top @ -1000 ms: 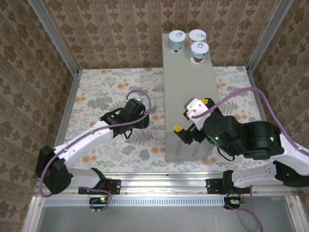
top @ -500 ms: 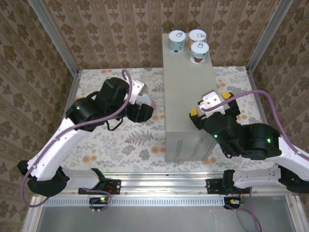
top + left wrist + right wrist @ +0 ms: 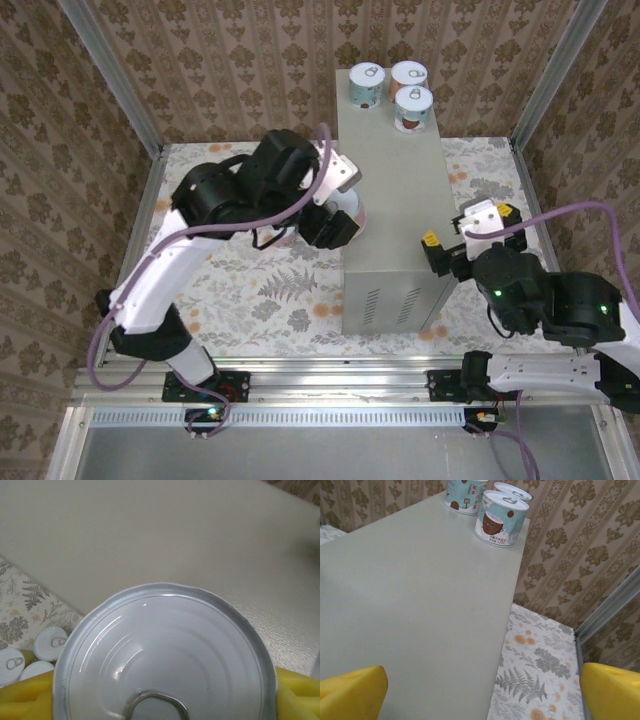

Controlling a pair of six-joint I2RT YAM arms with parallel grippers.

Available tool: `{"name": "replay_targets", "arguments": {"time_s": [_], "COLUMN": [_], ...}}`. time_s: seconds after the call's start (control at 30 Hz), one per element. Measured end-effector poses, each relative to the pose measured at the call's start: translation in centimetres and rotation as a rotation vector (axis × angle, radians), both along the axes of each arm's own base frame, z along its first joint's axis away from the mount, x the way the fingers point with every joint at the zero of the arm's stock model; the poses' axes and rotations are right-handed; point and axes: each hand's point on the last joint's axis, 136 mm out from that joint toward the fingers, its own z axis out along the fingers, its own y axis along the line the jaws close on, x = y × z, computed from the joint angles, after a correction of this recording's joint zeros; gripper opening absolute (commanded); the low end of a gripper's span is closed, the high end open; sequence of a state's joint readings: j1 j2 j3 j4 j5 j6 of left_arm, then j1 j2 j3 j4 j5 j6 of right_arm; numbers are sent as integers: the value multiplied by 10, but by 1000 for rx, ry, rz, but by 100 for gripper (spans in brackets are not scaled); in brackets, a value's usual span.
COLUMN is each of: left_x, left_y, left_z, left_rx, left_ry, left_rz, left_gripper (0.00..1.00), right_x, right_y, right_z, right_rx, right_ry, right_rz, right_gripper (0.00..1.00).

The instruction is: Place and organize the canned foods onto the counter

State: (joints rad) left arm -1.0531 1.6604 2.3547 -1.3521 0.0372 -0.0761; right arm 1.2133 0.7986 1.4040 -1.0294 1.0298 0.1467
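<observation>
My left gripper (image 3: 328,220) clamps a can (image 3: 165,652) at the counter (image 3: 392,185) edge; my right gripper (image 3: 468,230) is wide apart.

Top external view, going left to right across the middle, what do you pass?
Left gripper, jaws shut on a can → counter → right gripper, jaws open astride the counter's right edge.

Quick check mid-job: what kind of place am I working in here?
Probably a staged robot test booth, not a real kitchen: a metal frame, wallpapered walls, and a plain grey box as the counter.
</observation>
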Motion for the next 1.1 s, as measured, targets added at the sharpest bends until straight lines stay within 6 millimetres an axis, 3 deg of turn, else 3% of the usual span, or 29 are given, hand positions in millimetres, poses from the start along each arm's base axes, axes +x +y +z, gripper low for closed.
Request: {"name": "replay_targets", "arguments": {"time_s": [0.37,0.67,0.9,1.1], "left_x": [11,12,16,19], "left_y": [-44,-54,-67,-74], "left_z": [-4,-4,-16,-9], "left_rx": [20,3,16,-26], "left_ry": [-25,-24,-7,-27], "left_rz": [-64,-85,-95,-98], "left_gripper": [69,81,88,95], "right_x": [-12,-18,-20,-21], "right_y": [6,12,14,14], "right_z": [-15,-28,-28,-26], "right_rx": [53,45,69,80], "right_ry": [54,81,80,77], "right_rz": [116,184,205,209], "right_gripper": [100,100,100,100]}}
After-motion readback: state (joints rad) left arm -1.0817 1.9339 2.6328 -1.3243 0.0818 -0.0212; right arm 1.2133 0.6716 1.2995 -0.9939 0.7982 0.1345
